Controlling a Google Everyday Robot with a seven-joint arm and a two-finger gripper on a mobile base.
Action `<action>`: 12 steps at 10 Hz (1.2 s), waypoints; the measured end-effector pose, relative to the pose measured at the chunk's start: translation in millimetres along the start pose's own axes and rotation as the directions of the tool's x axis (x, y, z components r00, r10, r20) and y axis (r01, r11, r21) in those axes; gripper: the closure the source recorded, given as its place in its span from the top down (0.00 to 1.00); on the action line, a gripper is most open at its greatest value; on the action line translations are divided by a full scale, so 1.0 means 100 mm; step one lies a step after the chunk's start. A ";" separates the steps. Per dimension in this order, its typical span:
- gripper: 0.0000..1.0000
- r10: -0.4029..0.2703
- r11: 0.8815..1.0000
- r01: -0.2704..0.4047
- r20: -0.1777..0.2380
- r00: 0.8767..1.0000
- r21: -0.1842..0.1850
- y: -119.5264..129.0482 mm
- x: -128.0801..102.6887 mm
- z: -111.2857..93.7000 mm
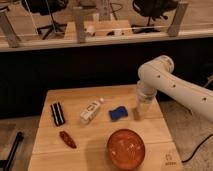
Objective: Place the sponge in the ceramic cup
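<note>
So the gripper (142, 104), on the end of the white arm (170, 85), hangs over the right side of the wooden desk (55, 152), beyond the red-brown ceramic cup. Can't tell if it's open or holding anything. The small bright-blue sponge (118, 114) lies on the desk just behind the cup, not inside it, so getting it in is what's left.

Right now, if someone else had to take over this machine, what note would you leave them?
Gripper: at the arm's end, well above the right side of the table, beyond the cup. Whether it touches the cup cannot be told. It is not on the sponge.
Sponge: flat on the table, just behind the cup and apart from it.
Cup: the red-brown bowl at the front of the table.
Done: nothing yet; the sponge is not picked up.
Left: move to the sponge, grasp it, lift it, and drop it in the cup.
</note>
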 end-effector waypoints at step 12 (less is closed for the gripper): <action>0.80 -0.019 0.999 0.021 0.072 0.997 -0.032 -0.15 -0.39 0.60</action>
